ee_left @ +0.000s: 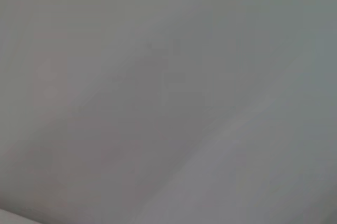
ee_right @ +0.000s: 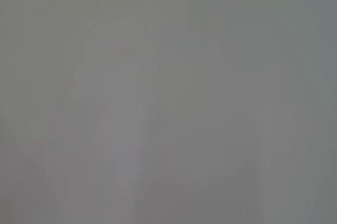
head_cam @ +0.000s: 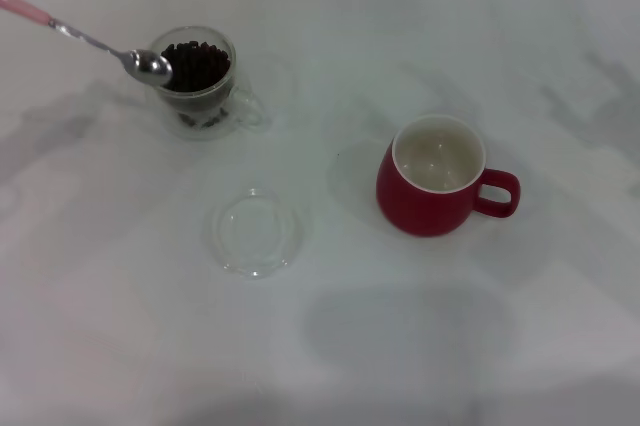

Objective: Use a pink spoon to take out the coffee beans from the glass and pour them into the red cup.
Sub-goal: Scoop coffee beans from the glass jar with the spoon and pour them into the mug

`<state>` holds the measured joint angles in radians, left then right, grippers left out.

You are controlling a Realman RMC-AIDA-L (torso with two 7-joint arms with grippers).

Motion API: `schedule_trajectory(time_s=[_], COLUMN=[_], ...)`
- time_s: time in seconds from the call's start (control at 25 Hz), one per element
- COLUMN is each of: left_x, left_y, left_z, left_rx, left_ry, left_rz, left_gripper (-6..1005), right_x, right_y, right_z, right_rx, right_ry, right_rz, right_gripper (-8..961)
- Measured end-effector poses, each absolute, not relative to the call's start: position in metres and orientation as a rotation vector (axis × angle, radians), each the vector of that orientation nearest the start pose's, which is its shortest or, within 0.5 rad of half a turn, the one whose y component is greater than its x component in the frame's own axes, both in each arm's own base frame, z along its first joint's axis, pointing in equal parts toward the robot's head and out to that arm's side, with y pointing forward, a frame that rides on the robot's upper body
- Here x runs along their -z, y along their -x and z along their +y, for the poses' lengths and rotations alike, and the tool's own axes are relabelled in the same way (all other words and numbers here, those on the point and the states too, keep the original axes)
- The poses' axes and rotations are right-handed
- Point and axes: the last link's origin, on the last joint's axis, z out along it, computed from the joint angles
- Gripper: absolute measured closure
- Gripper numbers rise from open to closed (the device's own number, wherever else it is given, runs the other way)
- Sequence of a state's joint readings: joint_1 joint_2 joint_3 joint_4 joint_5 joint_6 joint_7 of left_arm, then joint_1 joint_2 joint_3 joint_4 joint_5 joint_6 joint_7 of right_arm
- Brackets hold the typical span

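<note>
The pink spoon (head_cam: 90, 39) reaches in from the far left edge of the head view, held in the air. Its pink handle runs out of the picture and its metal bowl hangs at the left rim of the glass (head_cam: 205, 116). The glass stands at the far left and is full of dark coffee beans (head_cam: 197, 65). The spoon's bowl looks empty. The red cup (head_cam: 432, 193) stands upright at the right of centre, its white inside empty and its handle pointing right. Neither gripper shows in any view. Both wrist views show only a plain grey surface.
A flat clear round glass saucer (head_cam: 255, 233) lies on the white table (head_cam: 400, 346), nearer than the glass and left of the red cup. Soft shadows lie across the table's left and near parts.
</note>
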<state>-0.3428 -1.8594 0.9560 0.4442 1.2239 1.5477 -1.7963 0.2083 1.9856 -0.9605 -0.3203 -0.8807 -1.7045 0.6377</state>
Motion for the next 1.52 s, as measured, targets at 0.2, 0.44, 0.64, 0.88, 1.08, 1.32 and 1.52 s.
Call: schedule_trajectory(time_s=[0.2,0.44,0.64,0.88,1.08,1.32,1.52], left_x=[-0.099,-0.095,-0.085,-0.071,-0.055,-0.042,-0.033], left_y=[0.305,0.285,0.276,0.262,0.258,0.261,0.266], left_z=[0.347,0.392,0.412,0.426,0.431,0.431,0.426], left_rx=[1.233,1.063,0.936,0.848,0.776,0.717,0.724], left_ry=[2.110,2.132,2.131,2.160,2.161,2.145,2.121], left_rz=[-1.357,-1.417,-1.441,-1.445,-1.440,-1.443,-1.477], left_gripper=[874,872,873,872,872,873,873], right_x=[-0.063,-0.058,-0.055,-0.055,-0.057,-0.059,-0.059], right_y=[-0.318,-0.315,-0.315,-0.319,-0.321,-0.322,-0.323], right_z=[0.259,0.260,0.258,0.253,0.249,0.248,0.248], right_rx=[-1.126,-1.140,-1.139,-1.130,-1.133,-1.132,-1.130], right_ry=[1.871,1.891,1.903,1.897,1.888,1.882,1.880], right_rz=[0.201,0.207,0.213,0.227,0.227,0.233,0.236], right_gripper=[112,112,112,113,113,112,112])
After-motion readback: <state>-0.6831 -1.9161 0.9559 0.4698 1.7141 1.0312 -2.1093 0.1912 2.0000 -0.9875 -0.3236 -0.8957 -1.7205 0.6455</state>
